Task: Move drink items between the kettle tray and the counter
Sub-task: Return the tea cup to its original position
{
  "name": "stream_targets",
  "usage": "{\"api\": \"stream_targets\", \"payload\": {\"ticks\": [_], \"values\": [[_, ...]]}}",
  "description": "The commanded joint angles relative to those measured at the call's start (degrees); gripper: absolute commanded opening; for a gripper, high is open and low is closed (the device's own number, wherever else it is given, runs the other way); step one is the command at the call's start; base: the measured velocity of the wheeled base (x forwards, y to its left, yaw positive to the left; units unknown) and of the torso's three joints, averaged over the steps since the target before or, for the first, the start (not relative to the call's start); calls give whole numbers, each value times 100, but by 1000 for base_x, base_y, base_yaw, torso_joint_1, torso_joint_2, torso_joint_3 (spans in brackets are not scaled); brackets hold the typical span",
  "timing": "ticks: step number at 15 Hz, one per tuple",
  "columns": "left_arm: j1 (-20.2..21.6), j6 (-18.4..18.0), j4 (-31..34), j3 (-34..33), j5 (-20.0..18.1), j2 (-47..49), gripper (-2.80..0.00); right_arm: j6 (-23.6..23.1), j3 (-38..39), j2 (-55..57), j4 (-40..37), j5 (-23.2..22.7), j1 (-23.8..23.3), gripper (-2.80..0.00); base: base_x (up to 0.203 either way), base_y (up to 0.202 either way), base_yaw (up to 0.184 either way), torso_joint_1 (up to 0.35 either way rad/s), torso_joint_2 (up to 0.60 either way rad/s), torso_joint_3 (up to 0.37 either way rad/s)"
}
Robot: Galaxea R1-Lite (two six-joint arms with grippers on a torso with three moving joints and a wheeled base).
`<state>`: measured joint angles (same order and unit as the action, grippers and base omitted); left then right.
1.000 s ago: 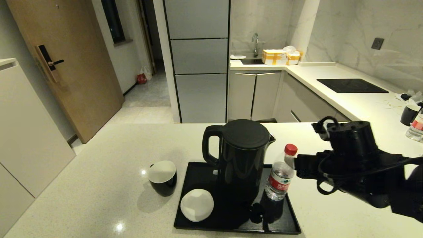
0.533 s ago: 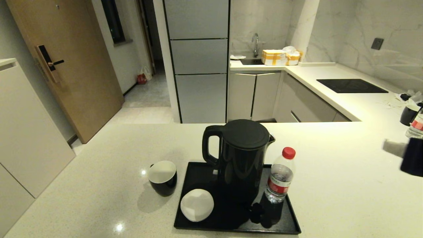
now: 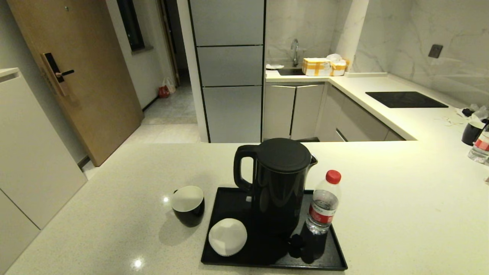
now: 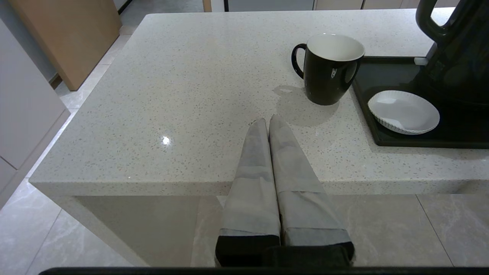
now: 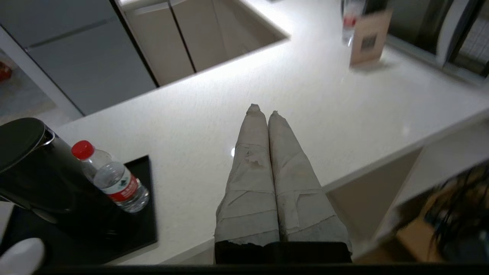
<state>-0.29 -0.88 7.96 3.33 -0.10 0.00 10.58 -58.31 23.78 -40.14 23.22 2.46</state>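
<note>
The clear water bottle [image 3: 323, 202] with red cap and red label stands upright on the black kettle tray [image 3: 332, 256], at its right side beside the kettle; the right wrist view also shows the bottle [image 5: 114, 179]. The black cup [image 3: 188, 205], white inside, rests on the cream counter [image 3: 401, 214] just left of the tray, and is seen as the cup [image 4: 329, 67] in the left wrist view. My left gripper [image 4: 267, 123] is shut and empty near the counter's front edge. My right gripper [image 5: 262, 110] is shut and empty over the counter right of the tray. Neither arm shows in the head view.
The tall black kettle [image 3: 280, 179] stands mid-tray, with a white saucer [image 3: 228, 236] at the tray's front left. A second cup [image 3: 472, 132] and bottle [image 3: 480, 147] stand far right. A black cooktop [image 3: 405, 99] lies beyond.
My right arm has pulled back rightward from beside the bottle and left the head view. The bottle stays standing on the tray.
</note>
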Motion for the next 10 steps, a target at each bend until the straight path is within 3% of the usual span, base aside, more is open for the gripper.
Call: {"api": "stream_targets", "payload": {"ticks": [1,4,7,10], "values": [[3,0,4,1,1,-9,-280,-676,203,-1321,-22,-191,-147,-280,0,0,0,0,0,0],[2,0,4,1,1,-9,-280,-1098,1268,-2237,883,-1282,-192,-280,0,0,0,0,0,0],[0,0,4,1,1,-9,-280,-1031,3011,-2336,2815,-1813,-205,-280,0,0,0,0,0,0],[3,0,4,1,1,-9,-280,-1270,4969,-2363,4685,-2279,-210,-280,0,0,0,0,0,0]]}}
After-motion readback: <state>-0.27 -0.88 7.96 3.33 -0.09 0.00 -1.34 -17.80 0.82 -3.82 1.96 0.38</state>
